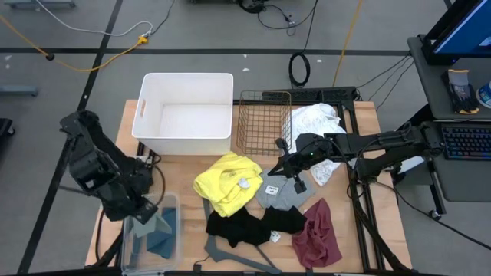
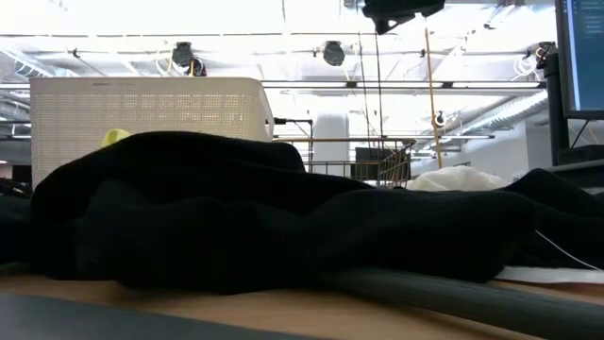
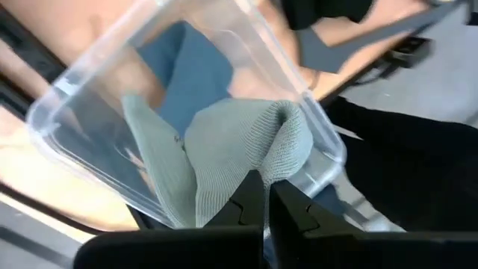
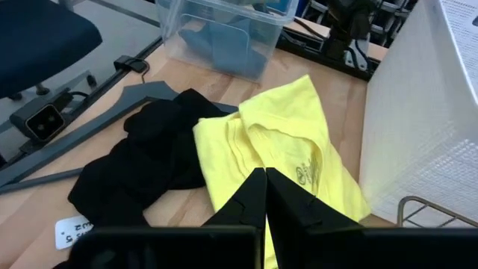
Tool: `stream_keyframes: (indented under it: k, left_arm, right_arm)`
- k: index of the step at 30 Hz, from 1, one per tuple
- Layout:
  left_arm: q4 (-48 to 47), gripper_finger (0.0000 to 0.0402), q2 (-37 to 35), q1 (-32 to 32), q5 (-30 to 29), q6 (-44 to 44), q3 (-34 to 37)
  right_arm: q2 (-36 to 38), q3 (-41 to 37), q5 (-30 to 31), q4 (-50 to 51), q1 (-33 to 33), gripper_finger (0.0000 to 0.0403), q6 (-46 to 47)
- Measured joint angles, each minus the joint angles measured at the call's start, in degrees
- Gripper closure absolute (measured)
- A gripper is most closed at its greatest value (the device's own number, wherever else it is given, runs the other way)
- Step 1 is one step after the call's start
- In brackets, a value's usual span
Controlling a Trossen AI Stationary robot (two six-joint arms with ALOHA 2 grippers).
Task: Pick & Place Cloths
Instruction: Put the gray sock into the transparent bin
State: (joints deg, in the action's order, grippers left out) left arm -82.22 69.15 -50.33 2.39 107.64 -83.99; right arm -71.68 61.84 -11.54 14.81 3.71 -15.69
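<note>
left gripper (image 3: pixel 265 205) fingers pinched on sage green cloth (image 3: pixel 224 153) over clear bin (image 1: pixel 170 230) | right gripper (image 1: pixel 282 165) closed, seemingly empty, above grey cloth (image 1: pixel 282 195) beside yellow cloth (image 1: pixel 226 182)

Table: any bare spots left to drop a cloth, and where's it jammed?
Free: the white bin looks empty, so does the wire basket; bare wood shows between the yellow cloth and clear tub. Crowded: yellow, grey, black and maroon cloths overlap centre-front.
</note>
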Motion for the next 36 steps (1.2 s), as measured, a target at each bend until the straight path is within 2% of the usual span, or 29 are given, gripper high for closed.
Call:
stream_keyframes:
  k: [10,16,21,29,36]
  left_arm:
    - [-7.5,0.0401,8.9,0.0,-1.0,-2.1,0.0]
    - [-7.7,0.0401,14.1,0.0,-5.3,-2.3,0.0]
    - [-7.8,0.0401,18.5,0.0,-5.5,-2.3,0.0]
    - [-7.7,0.0401,25.5,-0.1,2.1,-3.5,0.0]
    - [-5.8,0.0401,29.7,-1.2,3.6,-3.6,0.0]
  right_arm:
    - [0.0,0.0,1.2,0.0,0.0,0.0403,0.0]
    - [0.0,0.0,1.2,0.0,0.0,0.0403,0.0]
    - [0.0,0.0,1.2,0.0,0.0,0.0403,0.0]
    - [0.0,0.0,1.1,0.0,0.0,0.0403,0.0]
    - [0.0,0.0,1.0,0.0,0.0,0.0403,0.0]
